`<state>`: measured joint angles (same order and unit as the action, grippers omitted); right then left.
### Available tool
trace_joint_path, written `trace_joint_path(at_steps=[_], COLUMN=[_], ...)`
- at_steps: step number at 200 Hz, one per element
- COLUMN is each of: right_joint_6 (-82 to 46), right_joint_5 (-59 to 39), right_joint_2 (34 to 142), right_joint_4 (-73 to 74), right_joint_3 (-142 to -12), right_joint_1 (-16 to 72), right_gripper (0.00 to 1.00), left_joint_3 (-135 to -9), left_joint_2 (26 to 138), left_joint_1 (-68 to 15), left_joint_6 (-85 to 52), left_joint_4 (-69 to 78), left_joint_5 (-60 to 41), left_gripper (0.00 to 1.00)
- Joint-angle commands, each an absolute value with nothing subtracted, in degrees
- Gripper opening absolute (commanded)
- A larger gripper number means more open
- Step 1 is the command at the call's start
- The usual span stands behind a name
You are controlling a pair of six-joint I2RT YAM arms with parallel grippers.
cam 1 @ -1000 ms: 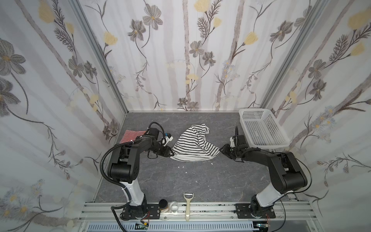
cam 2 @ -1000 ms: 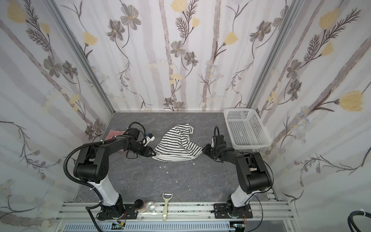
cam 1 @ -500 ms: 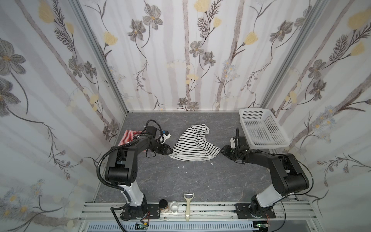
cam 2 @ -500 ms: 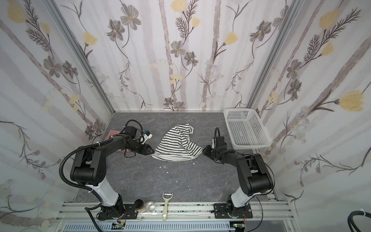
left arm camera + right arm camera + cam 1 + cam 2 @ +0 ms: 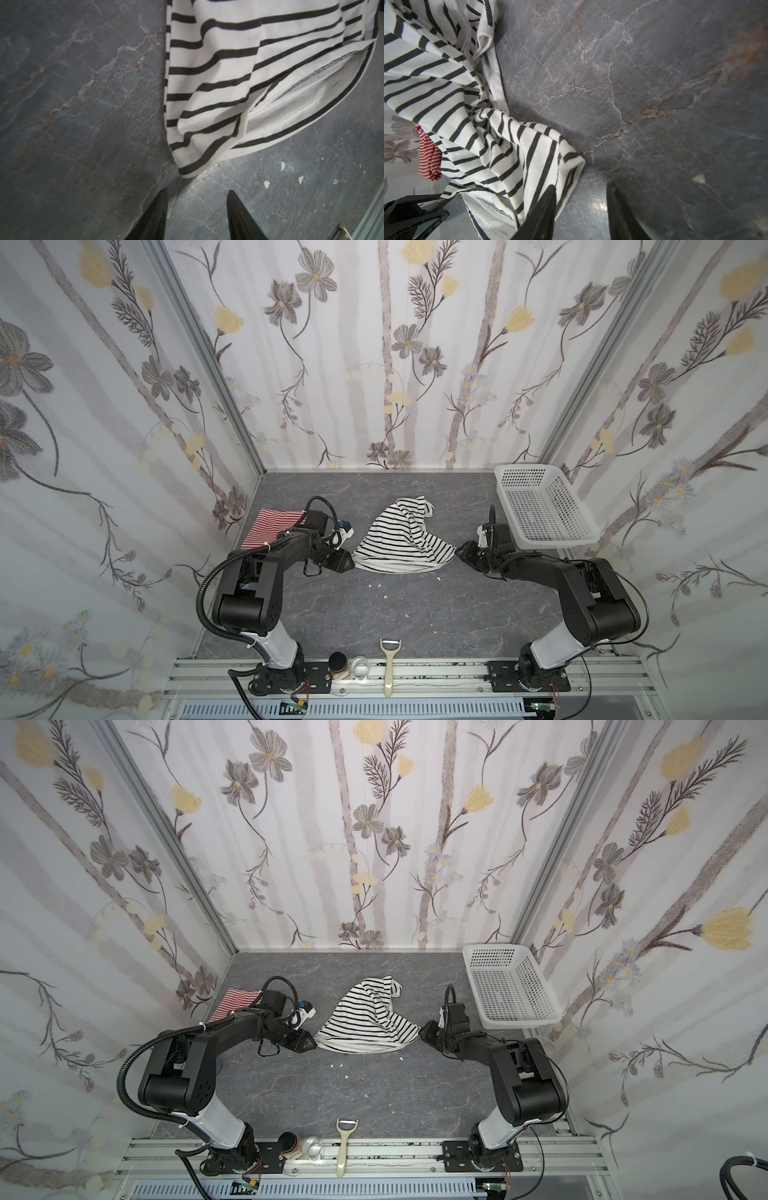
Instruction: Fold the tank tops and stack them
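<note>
Black-striped top (image 5: 399, 543) lies crumpled on the table (image 5: 415, 614), red-striped top (image 5: 270, 526) at the left edge; left gripper (image 5: 197, 190) gapes empty just beside the crumpled top's left corner; right gripper (image 5: 581, 185) gapes empty at its right corner.

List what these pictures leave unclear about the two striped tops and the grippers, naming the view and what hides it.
- Red-and-white striped tank top: in both top views the left arm covers its near edge; fold state unclear.
- White black-striped tank top: bunched folds hide its straps in both top views.
- Right gripper: in the right wrist view one finger overlaps that top's corner; contact unclear.
</note>
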<state>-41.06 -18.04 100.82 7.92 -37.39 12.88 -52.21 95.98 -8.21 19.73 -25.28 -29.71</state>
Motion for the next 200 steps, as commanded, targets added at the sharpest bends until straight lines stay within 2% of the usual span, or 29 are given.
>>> trace_joint_path(at_steps=[1, 88, 128, 160, 200], right_joint_6=[-41.58, -41.84, -41.66, -41.48, -41.57], right_joint_5=[-17.84, -17.60, -17.54, -17.70, -18.02], right_joint_2=[100.97, 99.94, 99.71, 99.93, 100.64], right_joint_4=[6.42, 7.85, 7.56, 7.42, 7.78], right_joint_3=[-37.18, -34.28, -34.19, -34.73, -35.44], right_joint_1=[12.96, 12.92, 12.57, 12.38, 12.39], right_gripper=[0.43, 0.42, 0.42, 0.42, 0.42], left_joint_3=[-51.81, -49.95, -48.32, -46.07, -46.16], left_joint_2=[97.17, 99.28, 97.39, 94.49, 94.72], left_joint_1=[-8.65, -9.93, -10.19, -11.35, -12.63], left_joint_6=[19.79, 15.66, 17.23, 20.06, 19.19], left_joint_4=[-22.09, -13.43, -12.78, -13.13, -12.54], left_joint_5=[-28.70, -25.40, -21.92, -18.14, -16.89], left_gripper=[0.47, 0.47, 0.35, 0.39, 0.39])
